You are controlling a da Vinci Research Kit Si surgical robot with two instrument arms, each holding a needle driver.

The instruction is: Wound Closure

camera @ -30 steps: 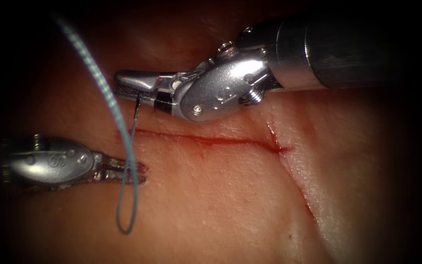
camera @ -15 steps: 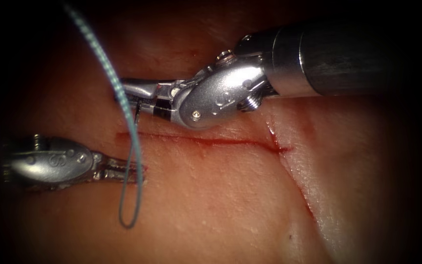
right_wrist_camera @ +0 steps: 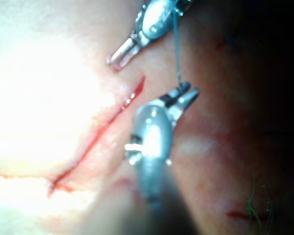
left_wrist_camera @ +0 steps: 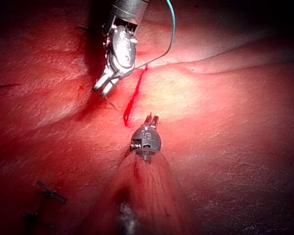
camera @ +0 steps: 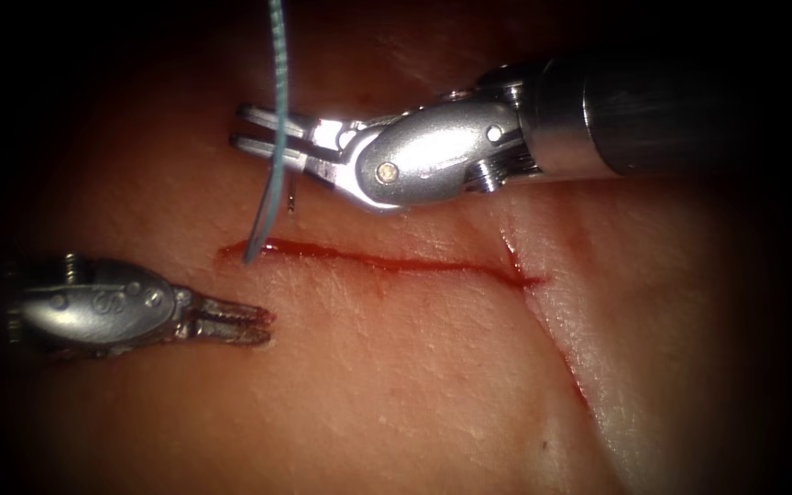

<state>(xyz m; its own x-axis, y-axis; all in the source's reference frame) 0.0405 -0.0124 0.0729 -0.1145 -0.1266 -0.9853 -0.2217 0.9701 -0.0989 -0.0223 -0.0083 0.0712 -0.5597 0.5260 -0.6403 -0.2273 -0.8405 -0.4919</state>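
Thread (camera: 277,110) loop now clear of empty, near-closed left tool (camera: 254,323); right tool (camera: 242,140) jaws open.

the thread (camera: 276,110) runs off the endoscope picture's upper edge above the cut (camera: 387,263), so its far end is unseen. just above the cut's left end a dark sliver (camera: 291,196) hangs under the right hand (camera: 251,128); too small to tell if it's the needle.
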